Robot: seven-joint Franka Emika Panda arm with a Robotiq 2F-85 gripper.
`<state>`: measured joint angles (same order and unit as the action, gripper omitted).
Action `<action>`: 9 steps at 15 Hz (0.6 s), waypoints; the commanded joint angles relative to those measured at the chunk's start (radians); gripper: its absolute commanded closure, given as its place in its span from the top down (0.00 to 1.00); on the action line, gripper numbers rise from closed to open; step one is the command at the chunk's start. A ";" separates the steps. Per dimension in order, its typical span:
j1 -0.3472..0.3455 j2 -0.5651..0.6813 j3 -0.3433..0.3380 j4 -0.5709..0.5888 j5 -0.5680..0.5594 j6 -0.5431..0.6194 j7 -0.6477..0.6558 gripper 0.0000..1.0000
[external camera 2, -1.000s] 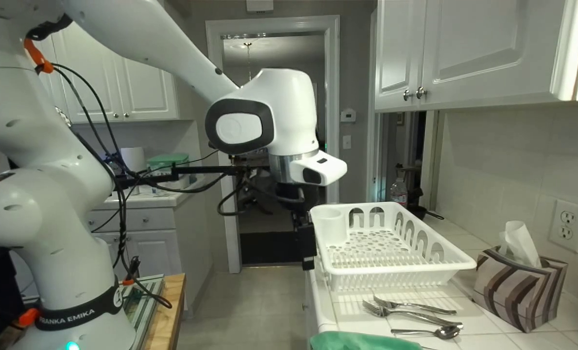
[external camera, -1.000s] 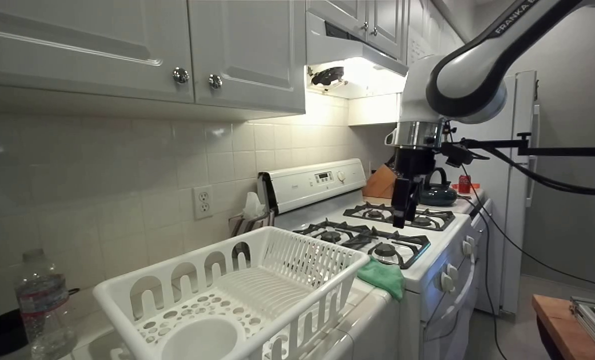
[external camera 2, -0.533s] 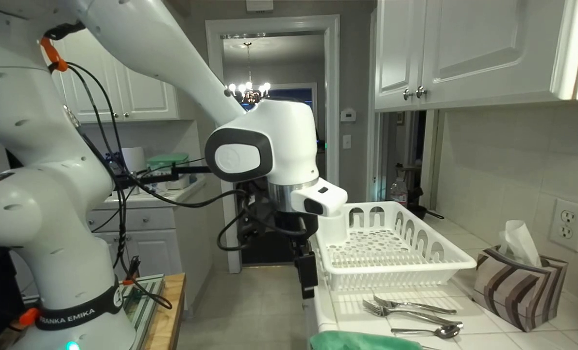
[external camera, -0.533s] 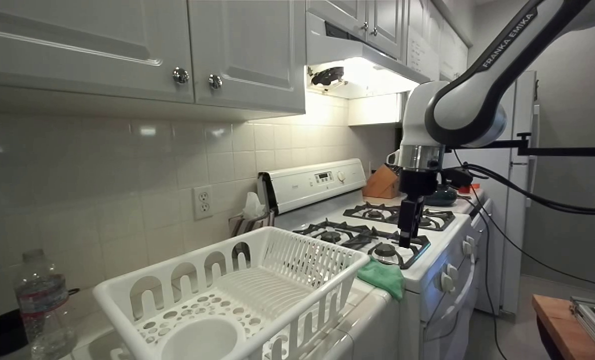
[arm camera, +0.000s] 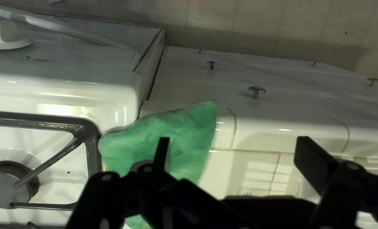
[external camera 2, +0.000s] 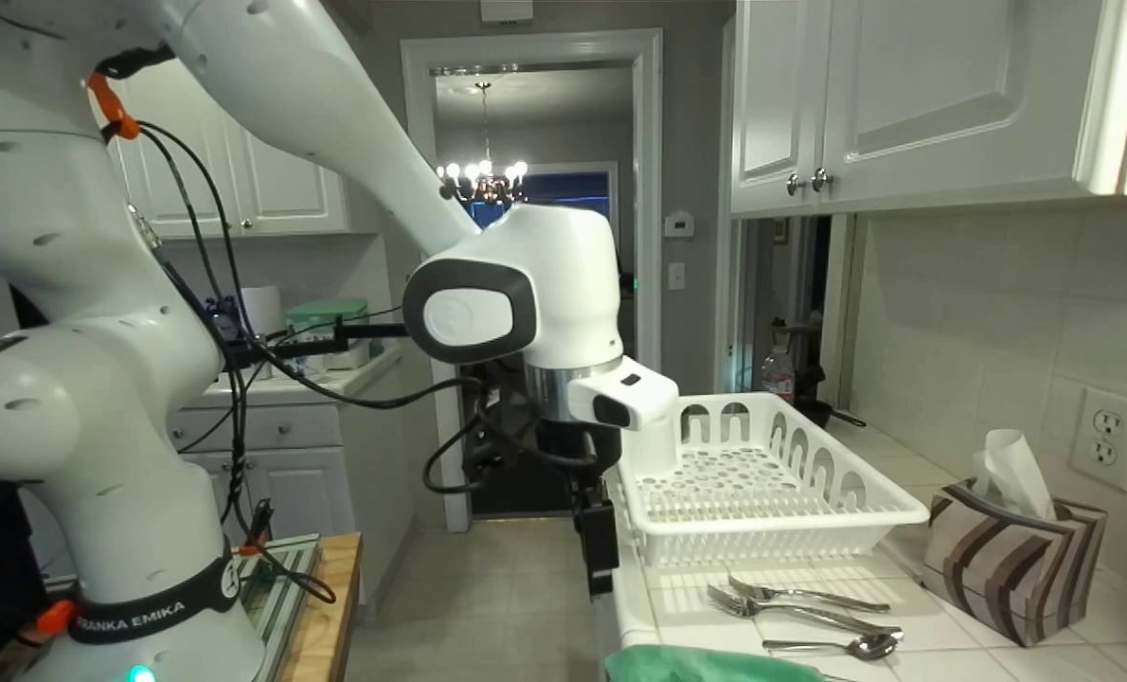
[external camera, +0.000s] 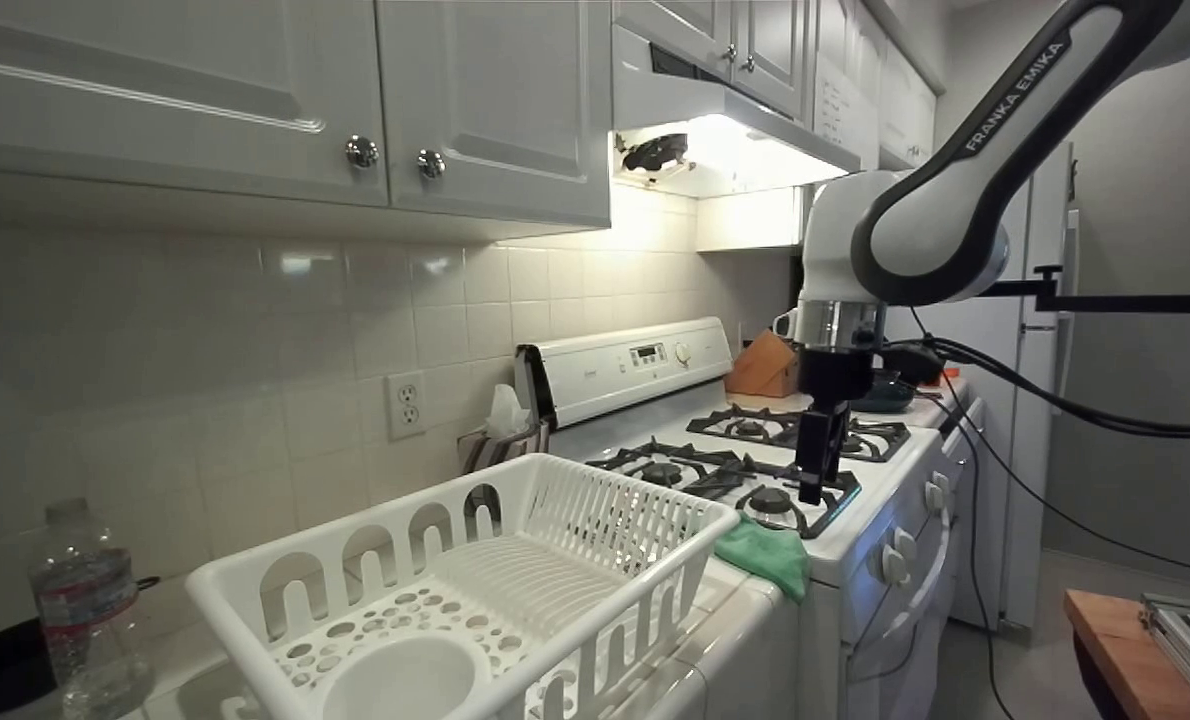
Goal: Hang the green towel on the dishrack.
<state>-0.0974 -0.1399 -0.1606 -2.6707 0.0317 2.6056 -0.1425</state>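
Hovering with fingers (arm camera: 314, 165) spread apart, lower than a second ago. Partly hiding the green towel (arm camera: 189, 135), at nine o'clock from the gap in the wrist view: unmoved, draped over the edge of the counter (arm camera: 262, 140). Farther out, to the white dishrack (external camera 2: 781, 524), at two o'clock in an exterior view.
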 commanded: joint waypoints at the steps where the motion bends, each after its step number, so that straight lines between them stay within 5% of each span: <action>1: -0.022 0.074 0.021 0.005 -0.073 0.066 0.067 1.00; 9: -0.015 0.242 0.000 0.022 -0.219 0.263 0.175 1.00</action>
<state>-0.1039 0.0369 -0.1568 -2.6658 -0.1060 2.7991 -0.0360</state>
